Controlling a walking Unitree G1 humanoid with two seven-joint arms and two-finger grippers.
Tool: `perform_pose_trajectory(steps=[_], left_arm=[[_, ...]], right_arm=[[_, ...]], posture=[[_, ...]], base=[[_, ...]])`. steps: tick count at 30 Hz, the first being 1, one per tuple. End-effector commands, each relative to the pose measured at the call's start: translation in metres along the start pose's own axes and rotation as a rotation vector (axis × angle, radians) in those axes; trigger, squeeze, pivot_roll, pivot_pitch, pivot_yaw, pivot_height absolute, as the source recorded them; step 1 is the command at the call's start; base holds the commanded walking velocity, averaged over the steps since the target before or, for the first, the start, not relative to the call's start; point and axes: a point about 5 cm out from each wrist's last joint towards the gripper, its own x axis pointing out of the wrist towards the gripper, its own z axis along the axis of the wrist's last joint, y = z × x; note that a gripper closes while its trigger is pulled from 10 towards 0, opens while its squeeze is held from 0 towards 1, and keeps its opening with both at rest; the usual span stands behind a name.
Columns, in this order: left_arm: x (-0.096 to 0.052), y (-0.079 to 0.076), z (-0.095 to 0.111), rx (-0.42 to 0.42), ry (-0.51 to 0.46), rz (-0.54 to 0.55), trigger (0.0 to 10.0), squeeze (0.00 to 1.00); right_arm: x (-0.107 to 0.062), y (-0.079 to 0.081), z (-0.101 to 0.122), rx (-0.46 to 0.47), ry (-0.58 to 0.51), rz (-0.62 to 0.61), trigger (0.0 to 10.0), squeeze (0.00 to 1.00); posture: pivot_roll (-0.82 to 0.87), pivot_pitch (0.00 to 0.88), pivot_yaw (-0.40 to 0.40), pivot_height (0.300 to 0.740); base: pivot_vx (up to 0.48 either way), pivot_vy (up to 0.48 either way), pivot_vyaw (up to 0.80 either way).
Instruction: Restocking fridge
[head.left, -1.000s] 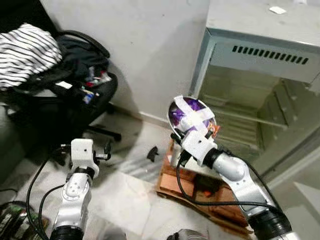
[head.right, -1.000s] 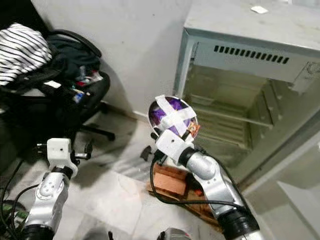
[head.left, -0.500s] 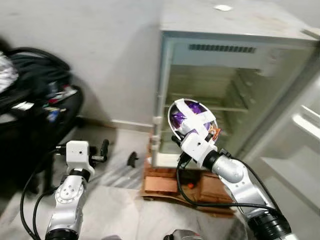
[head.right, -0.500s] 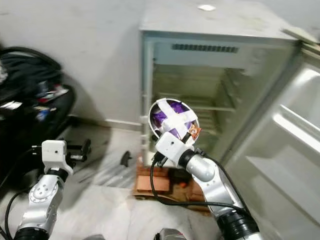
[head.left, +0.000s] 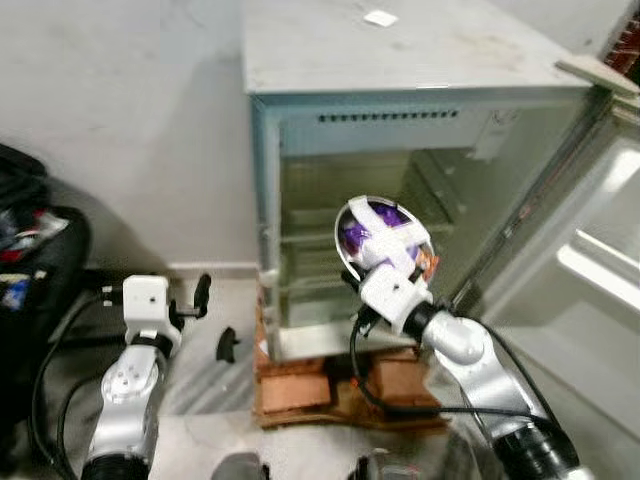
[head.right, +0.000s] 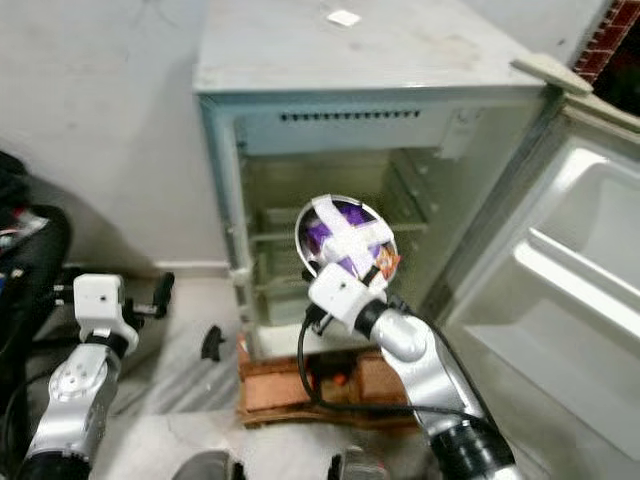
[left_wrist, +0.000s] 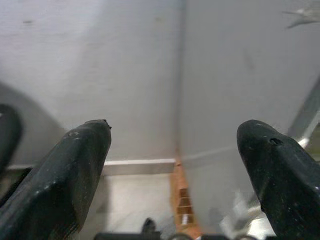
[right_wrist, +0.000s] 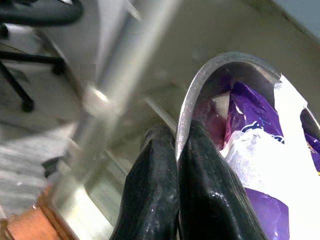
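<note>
Our right gripper (head.right: 338, 262) has its two black fingers (right_wrist: 200, 190) pinched together on the rim of a metal bowl (head.right: 346, 236), one finger inside the rim and one outside. The bowl sits at the centre of the head frame, tipped on edge, with purple packets (right_wrist: 250, 130) taped in under white strips. Just behind it, upper centre, stands the open fridge (head.left: 400, 90) with bare wire shelves (head.left: 310, 275), its door (head.right: 560, 290) swung out at the right. It rests on bricks (head.left: 330, 385). Our left gripper (head.left: 185, 300) hangs low at lower left, its fingers (left_wrist: 75, 165) spread wide and holding nothing. We judge that we are on the carry-in step. The next move calls for reaching forward, levelling the bowl and setting it on a shelf.
</note>
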Motion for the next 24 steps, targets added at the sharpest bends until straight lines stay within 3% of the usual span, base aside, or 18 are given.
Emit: perform_pose_trajectory(steps=[1,15,24], left_arm=[[0.001,-0.007,0.0,-0.014,0.002,-0.011,10.0,0.0],[-0.005,-0.001,-0.001,0.009,0.012,0.029,10.0,0.0],[-0.027,0.003,-0.002,0.032,0.045,-0.01,10.0,0.0]], right_arm=[[-0.004,-0.006,-0.001,-0.017,0.01,-0.021,10.0,0.0],[0.004,-0.011,-0.005,-0.021,0.024,-0.022,10.0,0.0],[0.026,-0.02,-0.014,-0.043,0.05,-0.013,10.0,0.0]], posture=[[0.04,0.033,-0.024,0.74],[0.07,0.055,-0.034,0.74],[0.12,0.133,-0.028,0.74]], base=[[0.0,0.0,0.0],[0.0,0.0,0.0],[0.0,0.0,0.0]])
